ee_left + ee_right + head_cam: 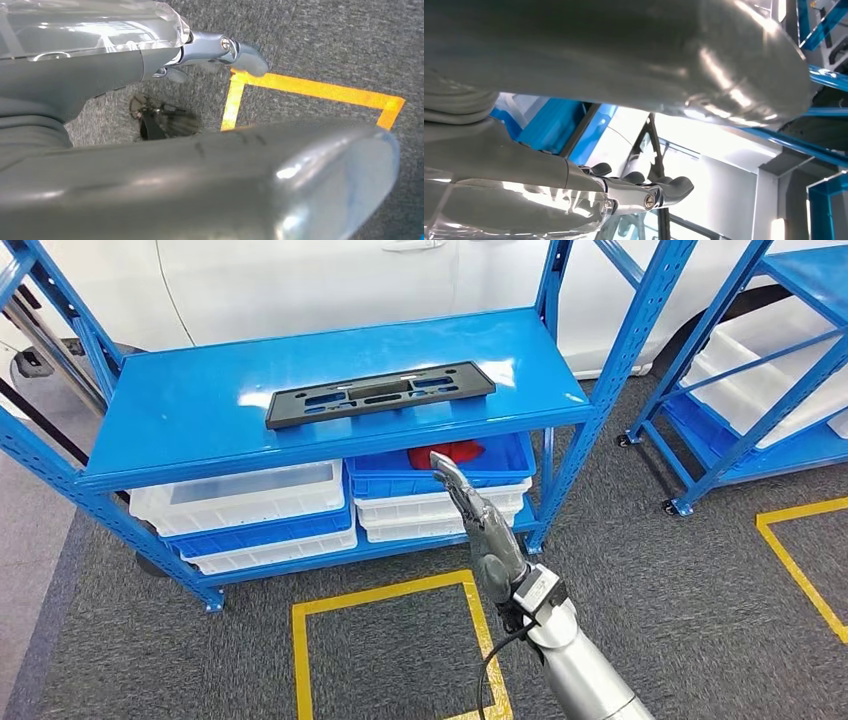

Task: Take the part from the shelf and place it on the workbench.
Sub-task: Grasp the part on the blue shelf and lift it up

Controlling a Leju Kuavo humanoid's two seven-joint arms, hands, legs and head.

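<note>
One part (pixel 380 393): flat black slotted bar, lying on the top deck of the near shelf (pixel 200 410), toward 12 o'clock from my right hand (pixel 478 525). Nothing touches it.

My right hand is raised at 6 o'clock of the part, in front of the shelf's lower level, fingers stretched out straight, holding nothing. From the right wrist, fingers (pixel 674 187) extended, blue shelf struts behind.

My left hand (pixel 150 150) hangs over the carpet; fingers (pixel 240 52) straight, nothing in them.

Counts: two blue shelves, the second shelf (pixel 770 370) at 2 o'clock. Lower level of the near one: blue bins (pixel 440 475) and white bins (pixel 240 502) stacked, exact count unclear. One red item (pixel 450 453) in the top blue bin. Two yellow tape squares on the floor: near square (pixel 390 640), far square (pixel 800 560) at 4 o'clock. One white car (pixel 330 285) behind the shelves.

No readable labels or writing.
</note>
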